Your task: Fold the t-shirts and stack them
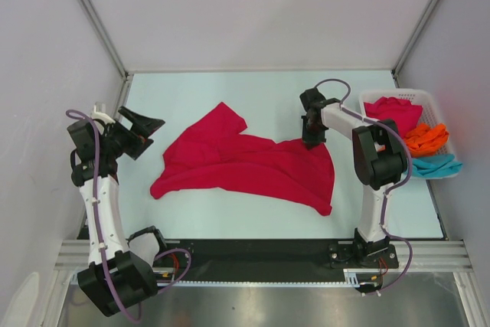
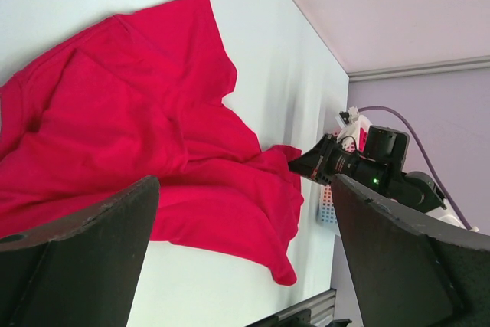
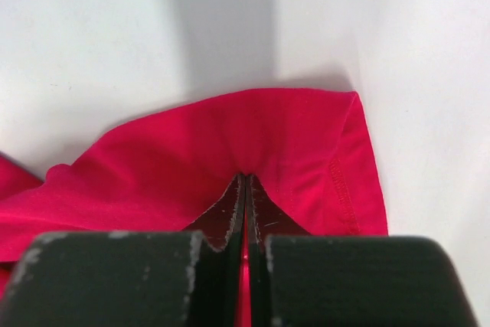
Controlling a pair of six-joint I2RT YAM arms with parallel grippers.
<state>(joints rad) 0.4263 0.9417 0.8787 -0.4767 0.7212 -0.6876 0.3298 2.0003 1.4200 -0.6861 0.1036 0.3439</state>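
Right wrist: right tool (image 3: pixel 245 189) pinches the crimson t-shirt (image 3: pixel 191 143).

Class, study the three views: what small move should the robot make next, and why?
Probably the right gripper should lift its pinched edge a little and draw it toward the back of the table. Its jaws are shut on a fold of the red shirt, which lies crumpled on the table, while the left gripper hangs open, clear of the cloth.
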